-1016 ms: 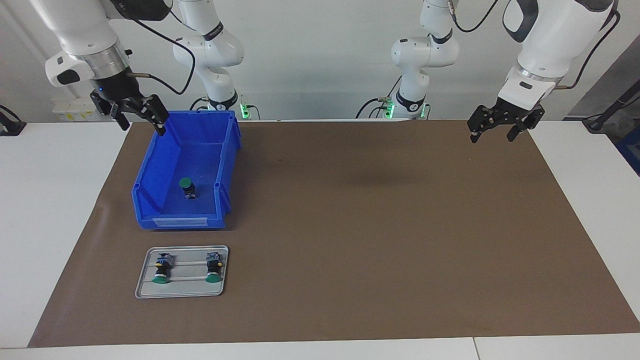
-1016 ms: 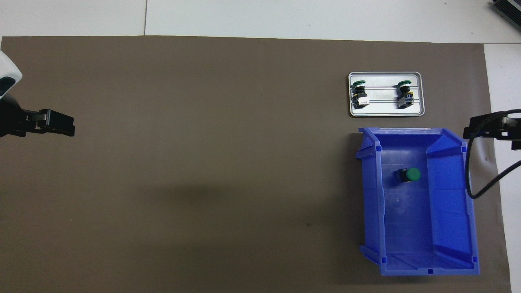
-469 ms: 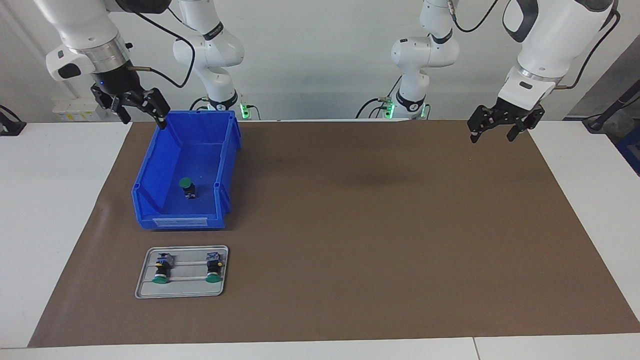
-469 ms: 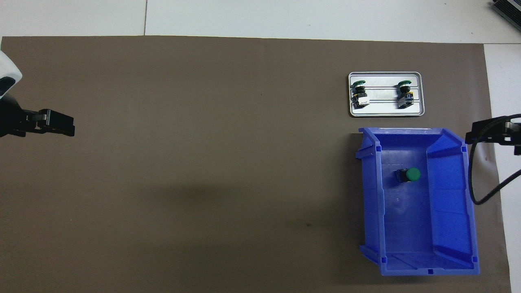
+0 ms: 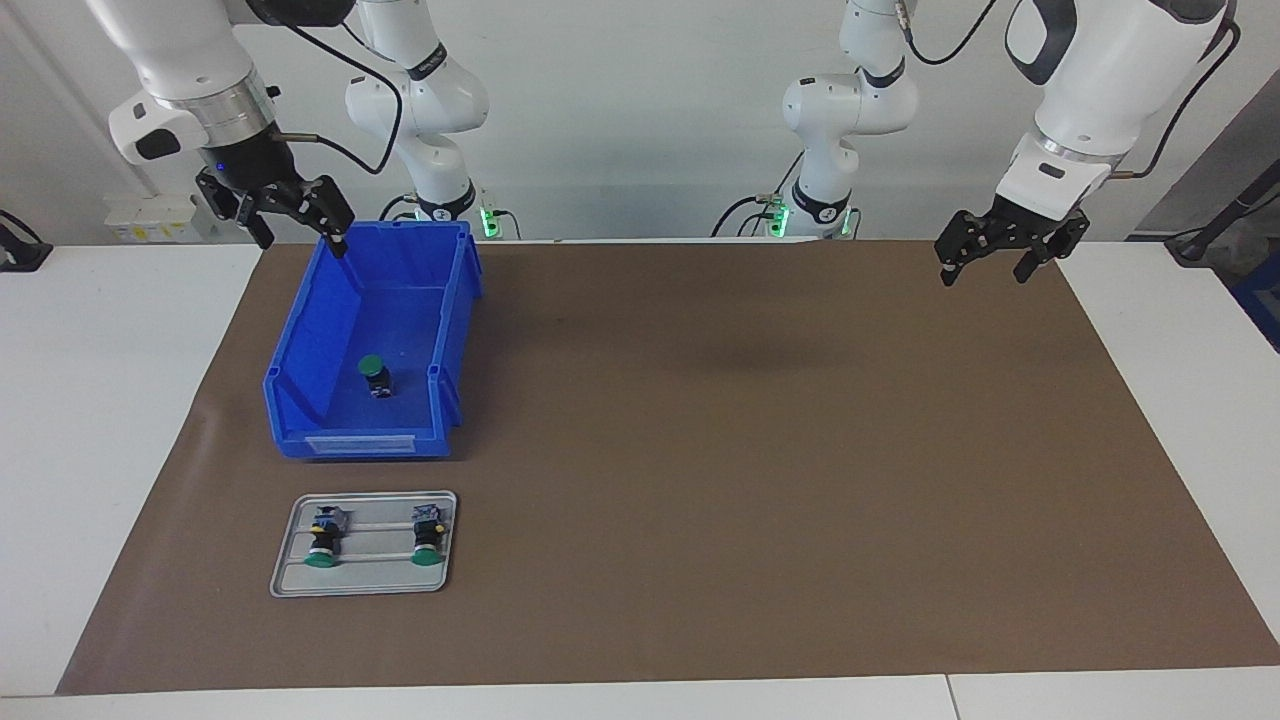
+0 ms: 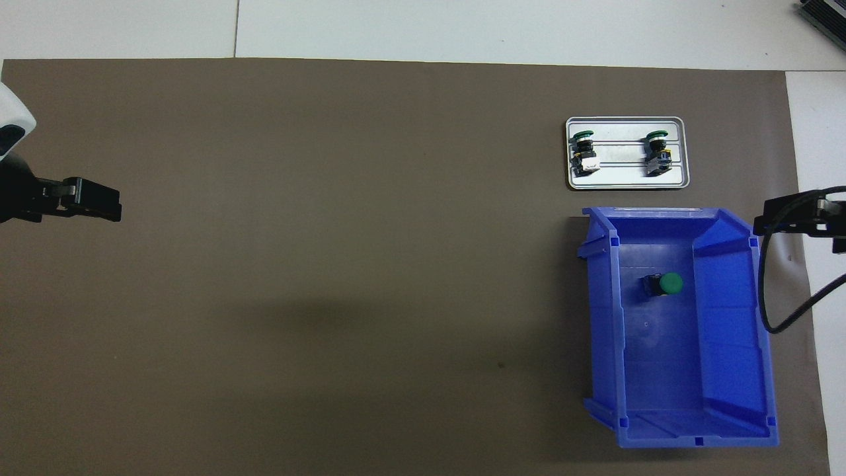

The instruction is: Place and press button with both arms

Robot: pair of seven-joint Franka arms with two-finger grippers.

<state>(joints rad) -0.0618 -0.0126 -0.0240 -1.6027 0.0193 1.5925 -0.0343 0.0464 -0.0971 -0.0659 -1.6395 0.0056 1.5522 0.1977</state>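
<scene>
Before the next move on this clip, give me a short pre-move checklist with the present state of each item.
1. Green-capped push button lies free in the blue plastic bin: ok.
2. Right pincer open, holding nothing: ok.
3. Right pincer over the button: not ok; it hangs by the bin's end nearest the tray.
4. Left pincer open, waiting over the brown mat at the left arm's end: ok.
5. Flat silver metal tray has room between its two green buttons: ok.
</scene>
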